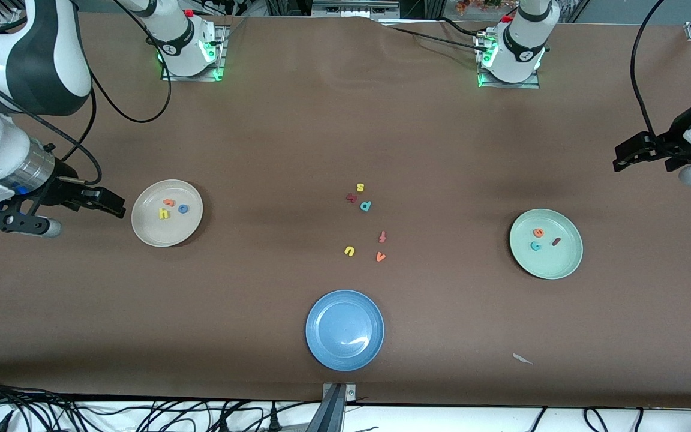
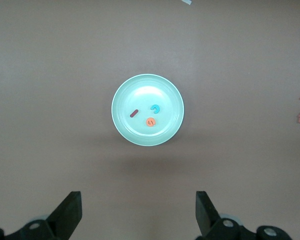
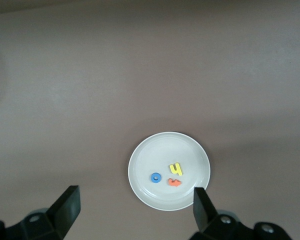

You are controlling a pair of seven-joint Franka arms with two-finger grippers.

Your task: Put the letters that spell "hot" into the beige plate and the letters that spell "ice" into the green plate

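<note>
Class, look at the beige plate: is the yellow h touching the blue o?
Apart. The right wrist view shows bare plate between the yellow h and the blue o in the beige plate.

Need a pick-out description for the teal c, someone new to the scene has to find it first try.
Find the green plate, the pale mint one toward the left arm's end of the table. Three small foam letters lie in it: an orange e, a dark red i and the teal c. The c is the only blue-green one, an open curl beside the e.
</note>
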